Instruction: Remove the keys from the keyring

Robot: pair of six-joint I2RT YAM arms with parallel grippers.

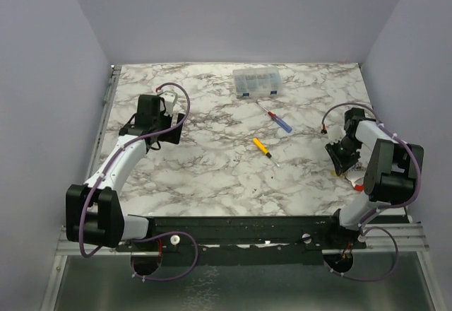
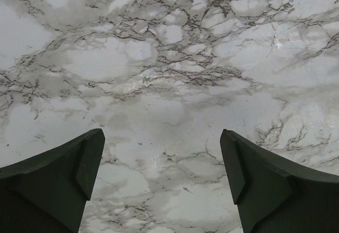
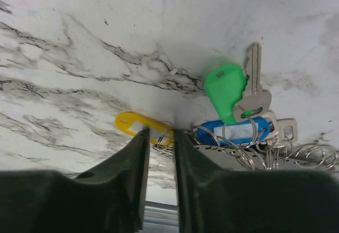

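Right gripper: pinching keyring beside yellow tag. Left gripper: open over table, far left. Hold your pinch firm; bring left gripper to keys.

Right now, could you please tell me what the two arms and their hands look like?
Both the left arm and the right arm have white links between bulky black joints, with purple cables looping alongside. The left hand and right hand each have two dark, matte, wedge-shaped fingers.
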